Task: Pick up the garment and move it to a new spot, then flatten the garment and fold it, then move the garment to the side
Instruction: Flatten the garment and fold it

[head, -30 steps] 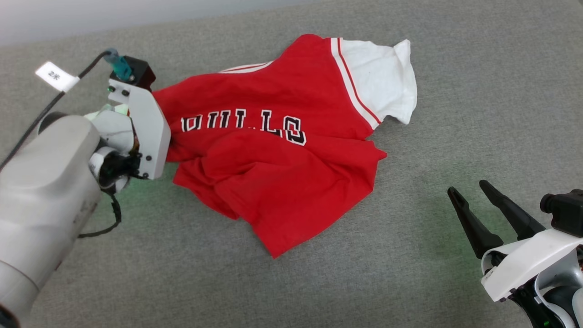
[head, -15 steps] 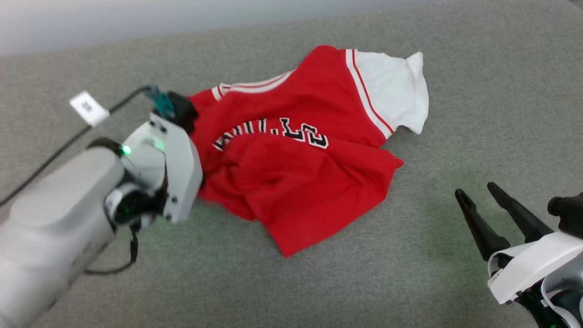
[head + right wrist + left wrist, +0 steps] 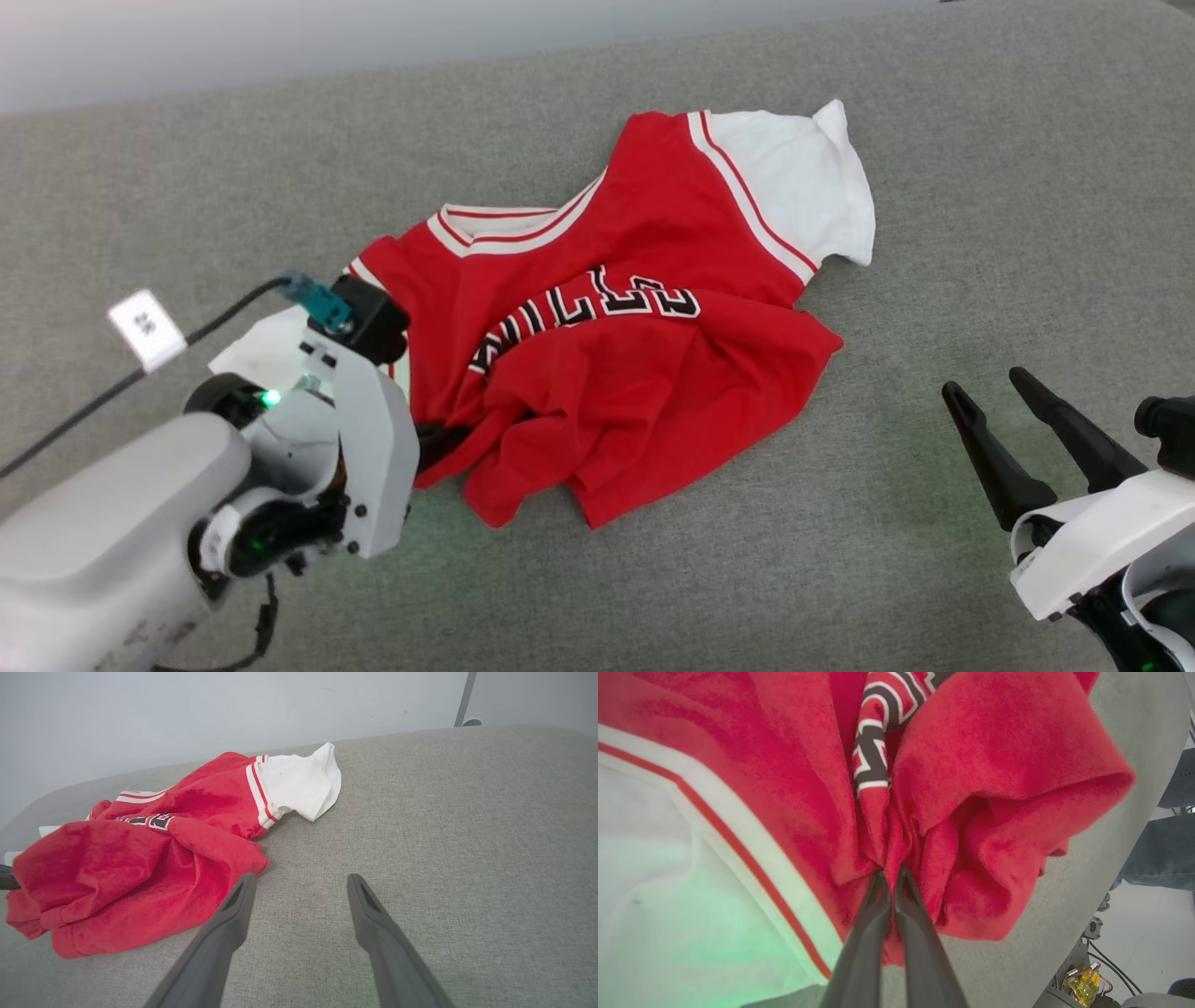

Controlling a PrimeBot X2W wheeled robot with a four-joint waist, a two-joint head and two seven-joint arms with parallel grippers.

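Head view, lower left: left gripper [image 3: 437, 446] sits mostly behind its own pale wrist housing [image 3: 373, 457], fingertips buried in folds of the garment [image 3: 635, 373]. White sleeve [image 3: 266, 353] beside it half covered. Chest print [image 3: 597, 303] creased, letters only partly legible, the rest lost in folds. Cable tag [image 3: 143, 329]: writing too small to read. Right gripper [image 3: 985, 381]: body cut by lower-right edge. Left wrist view: garment runs off top and left edges.

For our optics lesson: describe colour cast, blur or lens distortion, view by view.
Left wrist view: green cast on the white sleeve of the garment, nearest cloth soft; head view: green patches on the grey surface; right wrist view: even light, far edge bowed.
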